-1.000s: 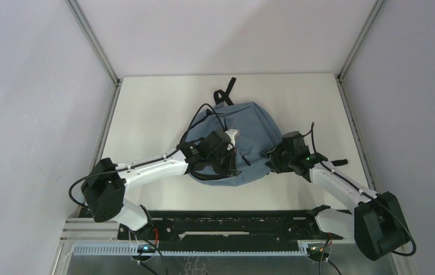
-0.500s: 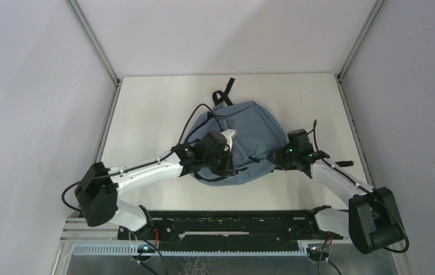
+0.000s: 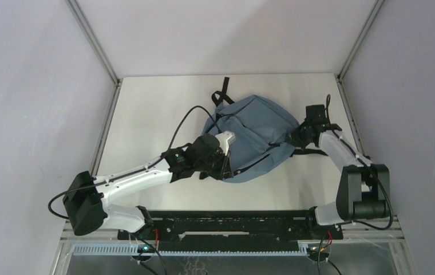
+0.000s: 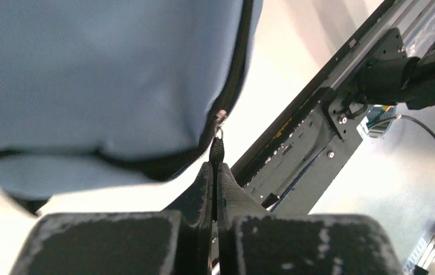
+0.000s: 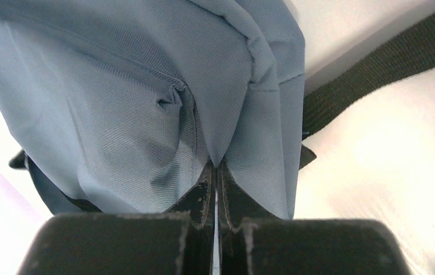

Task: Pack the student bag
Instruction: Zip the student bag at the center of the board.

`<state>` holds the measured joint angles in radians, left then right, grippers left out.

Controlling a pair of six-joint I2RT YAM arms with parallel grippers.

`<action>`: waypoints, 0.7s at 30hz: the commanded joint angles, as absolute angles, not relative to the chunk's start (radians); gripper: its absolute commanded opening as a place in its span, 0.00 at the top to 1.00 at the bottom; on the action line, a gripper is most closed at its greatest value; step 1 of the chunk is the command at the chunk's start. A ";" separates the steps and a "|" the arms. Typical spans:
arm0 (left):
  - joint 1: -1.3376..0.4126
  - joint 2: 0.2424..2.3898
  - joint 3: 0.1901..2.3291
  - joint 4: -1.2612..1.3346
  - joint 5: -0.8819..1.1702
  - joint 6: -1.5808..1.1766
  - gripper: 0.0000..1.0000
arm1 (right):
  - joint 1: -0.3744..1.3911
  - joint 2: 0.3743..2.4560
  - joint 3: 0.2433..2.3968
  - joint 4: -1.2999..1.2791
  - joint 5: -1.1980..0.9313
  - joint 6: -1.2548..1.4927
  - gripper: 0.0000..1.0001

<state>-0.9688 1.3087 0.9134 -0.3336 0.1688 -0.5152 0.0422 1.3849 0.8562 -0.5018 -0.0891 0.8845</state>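
Note:
The student bag (image 3: 258, 132), dusty blue with black zipper trim, lies stretched across the middle of the table. My left gripper (image 3: 224, 164) is at its near-left edge. In the left wrist view that gripper (image 4: 214, 167) is shut on the small black zipper pull (image 4: 218, 148), which hangs from the bag (image 4: 101, 74) along its black zipper line. My right gripper (image 3: 296, 136) is at the bag's right edge. In the right wrist view it (image 5: 216, 167) is shut on a pinched fold of the blue fabric (image 5: 118, 86). What is inside the bag is hidden.
The bag's black top loop (image 3: 222, 91) points to the far side. A black strap (image 5: 375, 74) trails on the table beside the right gripper. The black base rail (image 3: 221, 220) runs along the near edge. Grey walls and metal posts (image 3: 92, 43) close in the sides.
The right gripper shut on the bag's right edge and swung far and right, dragging that side along. The left gripper stayed almost in place with the zipper pull. The bag shifted right and stretched.

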 commanded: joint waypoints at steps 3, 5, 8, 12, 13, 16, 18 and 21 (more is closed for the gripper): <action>-0.999 1.263 0.934 -0.467 0.222 -0.450 1.00 | -0.064 1.462 1.050 -0.478 -0.004 0.713 0.95; -1.000 1.266 0.939 -0.462 0.213 -0.460 1.00 | -0.049 1.418 1.038 -0.487 -0.064 0.691 0.57; -1.003 1.291 0.959 -0.445 0.212 -0.472 1.00 | 0.030 1.304 0.992 -0.527 -0.053 0.679 0.09; -1.010 1.344 1.003 -0.431 0.221 -0.477 1.00 | 0.116 1.093 0.873 -0.571 -0.060 0.738 0.00; -1.011 1.360 1.013 -0.430 0.222 -0.476 1.00 | 0.132 1.042 0.835 -0.574 -0.082 0.768 0.00; -1.011 1.384 1.036 -0.430 0.228 -0.471 1.00 | 0.169 0.900 0.692 -0.557 -0.164 0.911 0.00; -1.011 1.395 1.048 -0.430 0.230 -0.466 1.00 | 0.205 0.813 0.599 -0.528 -0.211 1.015 0.00; -1.012 1.408 1.065 -0.427 0.232 -0.463 1.00 | 0.300 0.706 0.490 -0.473 -0.211 1.158 0.02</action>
<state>-1.0061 1.4002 0.9817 -0.4389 0.2054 -0.4873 0.2066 0.7971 0.5941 -0.5358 -0.1593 0.9272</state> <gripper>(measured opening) 0.009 0.993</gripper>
